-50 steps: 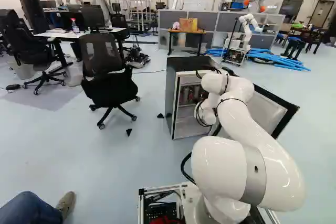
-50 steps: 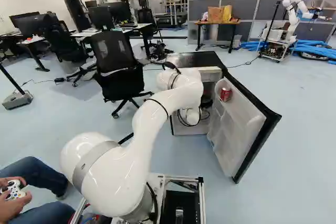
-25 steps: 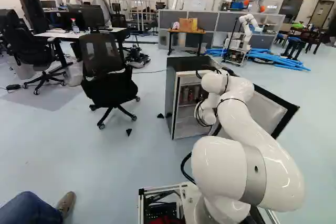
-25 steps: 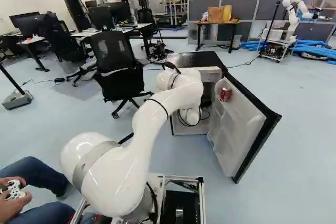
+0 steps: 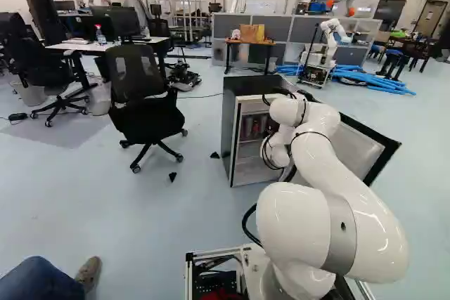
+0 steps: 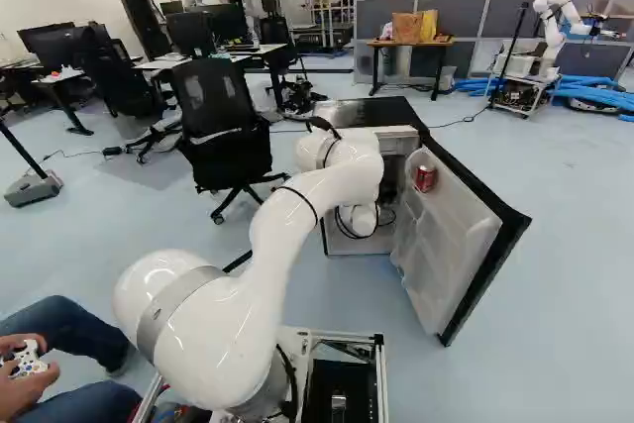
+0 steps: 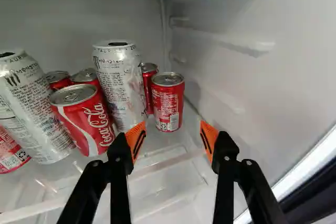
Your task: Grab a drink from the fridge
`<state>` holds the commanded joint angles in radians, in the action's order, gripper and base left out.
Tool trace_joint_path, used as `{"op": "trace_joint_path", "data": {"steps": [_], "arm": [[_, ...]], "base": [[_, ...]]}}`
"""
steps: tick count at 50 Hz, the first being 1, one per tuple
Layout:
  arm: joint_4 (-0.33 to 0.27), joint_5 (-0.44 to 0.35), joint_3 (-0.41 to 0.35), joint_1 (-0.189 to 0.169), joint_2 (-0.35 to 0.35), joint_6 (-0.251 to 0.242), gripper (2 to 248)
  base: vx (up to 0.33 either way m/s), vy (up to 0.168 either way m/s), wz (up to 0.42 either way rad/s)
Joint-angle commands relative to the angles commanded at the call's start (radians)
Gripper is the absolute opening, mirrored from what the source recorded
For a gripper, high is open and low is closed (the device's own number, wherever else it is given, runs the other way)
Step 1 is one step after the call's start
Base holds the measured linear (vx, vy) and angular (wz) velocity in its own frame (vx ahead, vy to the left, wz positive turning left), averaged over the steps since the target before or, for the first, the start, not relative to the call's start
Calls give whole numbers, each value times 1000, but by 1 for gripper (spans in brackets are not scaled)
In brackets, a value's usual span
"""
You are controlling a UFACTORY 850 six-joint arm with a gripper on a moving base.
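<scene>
The open fridge (image 6: 371, 114) stands ahead of the base, its door (image 6: 451, 245) swung out with a red can (image 6: 425, 178) on the door's inside. My gripper is hidden behind the arm's wrist in both base views. In the wrist view the gripper (image 7: 172, 139) is inside the fridge, its fingers apart with nothing between them. Just ahead of that gap a small red can (image 7: 168, 102) stands upright on the shelf (image 7: 163, 163). Beside it are another slim red can (image 7: 149, 85), a tall silver can (image 7: 119, 85) and a larger red can (image 7: 84, 121).
More cans, among them a second tall silver one (image 7: 34, 108), stand farther along the shelf. The fridge's side wall (image 7: 247, 77) rises close beside the gripper. An office chair (image 5: 144, 103) is on the floor near the fridge. Farther off is another robot (image 5: 330, 40).
</scene>
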<state>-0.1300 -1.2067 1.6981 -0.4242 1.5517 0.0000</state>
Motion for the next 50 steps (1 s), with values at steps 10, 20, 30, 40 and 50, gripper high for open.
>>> {"op": "trace_joint_path", "data": {"steps": [10, 20, 30, 40, 50], "arm": [[0, 0, 0, 0, 0, 0, 160], [0, 0, 0, 0, 0, 0, 160], [0, 0, 3, 0, 2, 0, 160], [0, 0, 29, 3, 16, 0, 160], [0, 0, 62, 7, 35, 0, 160]], "base": [[0, 0, 0], [0, 0, 0], [0, 0, 0], [0, 0, 0], [0, 0, 0]]}}
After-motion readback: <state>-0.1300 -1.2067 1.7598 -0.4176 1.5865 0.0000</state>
